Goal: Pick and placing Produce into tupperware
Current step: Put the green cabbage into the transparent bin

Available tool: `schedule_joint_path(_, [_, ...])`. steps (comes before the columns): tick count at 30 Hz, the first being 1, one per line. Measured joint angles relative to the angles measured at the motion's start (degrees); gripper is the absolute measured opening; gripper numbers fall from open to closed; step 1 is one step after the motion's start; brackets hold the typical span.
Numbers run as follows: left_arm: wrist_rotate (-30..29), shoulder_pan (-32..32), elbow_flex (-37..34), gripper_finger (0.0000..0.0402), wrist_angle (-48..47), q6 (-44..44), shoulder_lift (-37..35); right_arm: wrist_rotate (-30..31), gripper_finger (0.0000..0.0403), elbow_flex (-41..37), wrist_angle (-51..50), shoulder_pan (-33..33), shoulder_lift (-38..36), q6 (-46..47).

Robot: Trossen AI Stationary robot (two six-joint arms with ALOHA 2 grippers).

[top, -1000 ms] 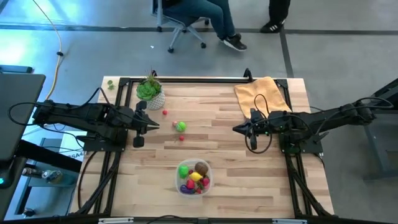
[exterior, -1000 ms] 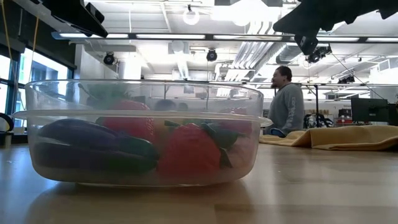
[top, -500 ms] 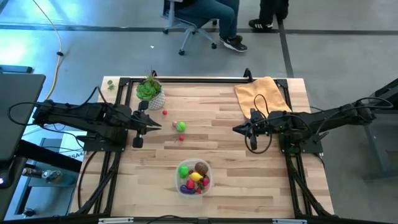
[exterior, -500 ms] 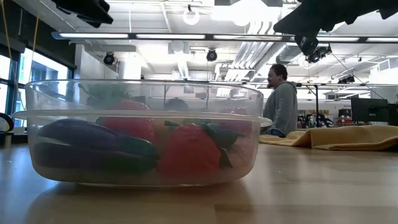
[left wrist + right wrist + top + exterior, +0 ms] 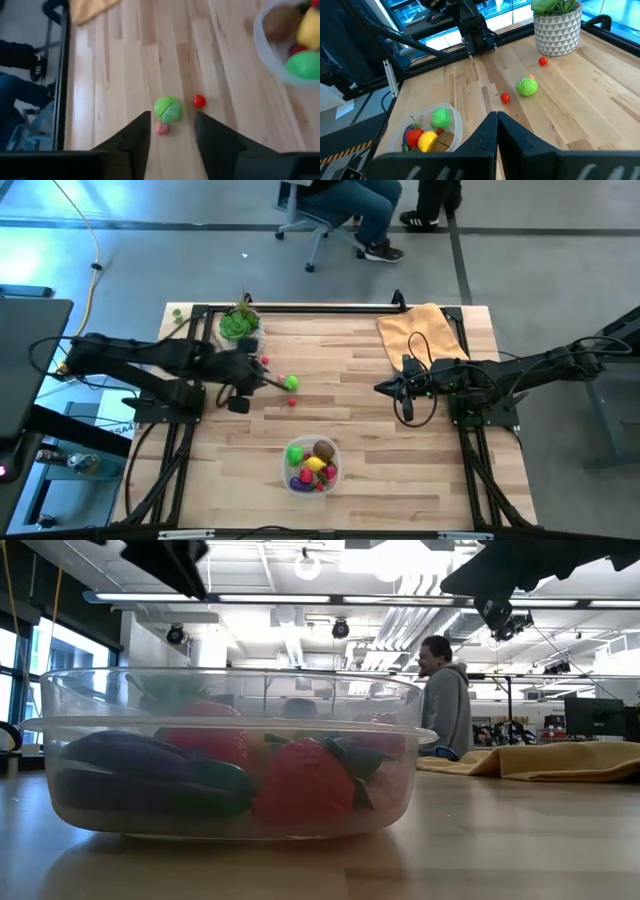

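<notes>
Here, the left gripper [image 5: 272,383] is seen over the table [image 5: 360,470], its fingers parted and empty, with a green ball [image 5: 291,382] just beyond the tips at 3 o'clock. A pink piece [image 5: 162,129] lies touching the ball, a red berry [image 5: 199,100] is set just beside it, and another berry [image 5: 265,361] is seen near the plant pot [image 5: 240,327]. The tub [image 5: 312,465], at 6 o'clock on the table, is filled with produce [image 5: 318,464]. The right gripper [image 5: 380,388] is held at 3 o'clock, fingers pressed together on nothing, near a yellow cloth [image 5: 422,330].
</notes>
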Motion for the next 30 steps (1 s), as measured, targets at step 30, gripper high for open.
schedule_joint_path(30, [17.29,14.86,6.10,0.0249,4.52,24.98,29.02,0.22,0.0000,0.02,-0.89,0.02,0.00,0.00])
